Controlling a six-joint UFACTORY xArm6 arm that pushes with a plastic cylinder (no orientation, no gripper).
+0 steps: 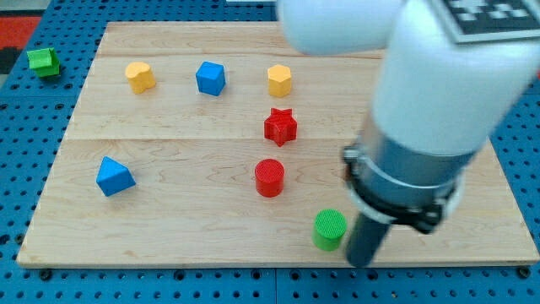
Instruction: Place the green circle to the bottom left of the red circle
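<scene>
My tip point(363, 262) sat just to the view's right of the green circle point(330, 229), set to shove it left past the red circle point(269, 177); no hand fitted, so nothing was grasped.

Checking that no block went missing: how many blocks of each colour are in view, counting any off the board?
Yellow: 2
Blue: 2
Red: 2, star and circle
Green: 2, circle and one off the board
Total: 8
</scene>
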